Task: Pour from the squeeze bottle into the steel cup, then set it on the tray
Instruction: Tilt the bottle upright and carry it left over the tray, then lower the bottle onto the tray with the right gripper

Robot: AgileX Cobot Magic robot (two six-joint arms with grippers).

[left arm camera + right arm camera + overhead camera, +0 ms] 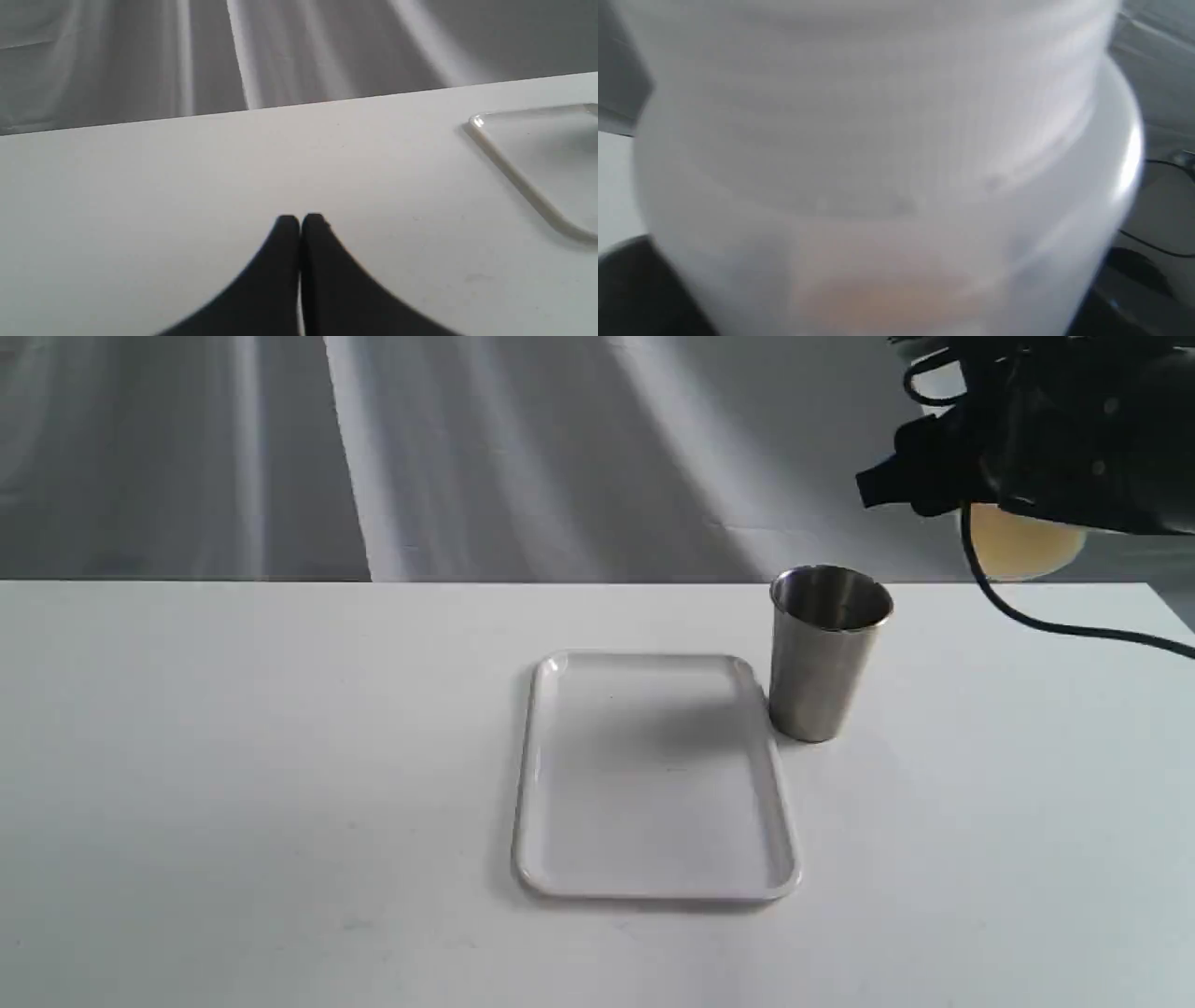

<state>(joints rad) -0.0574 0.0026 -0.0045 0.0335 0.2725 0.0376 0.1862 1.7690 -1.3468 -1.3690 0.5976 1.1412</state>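
**Entry: pour-and-place task, judged at a late stage.**

- **Right gripper** [1013, 495]: clamped round the translucent whitish plastic squeeze bottle [887, 154]. It is held clear of the table at 2 o'clock from the brushed-metal, slightly tapered steel cup [826, 658]. Amber liquid sits low in the bottle. The nozzle is hidden.
- **Left gripper** [300, 225]: fingers pressed together on nothing, well above the table. The tray's corner is at its 2 o'clock.
- **Steel cup:** upright on the table, at 2 o'clock from the centre of the flat white rectangular tray [644, 803], just beside its far right corner. Whether the two touch cannot be told, and the cup's contents do not show.
- **Done:** the bottle is in hand.
- **Left:** the bottle is not over the cup's mouth, and the pour appears done, though that is not certain. The tray carries nothing, so the setting-down remains.
- **Surface:** plain matte white table [233, 756] with faint specks.
- **Room:** grey draped cloth backdrop [140, 448] with a paler band. A black cable [1055, 627] trails from the arm at the far right.
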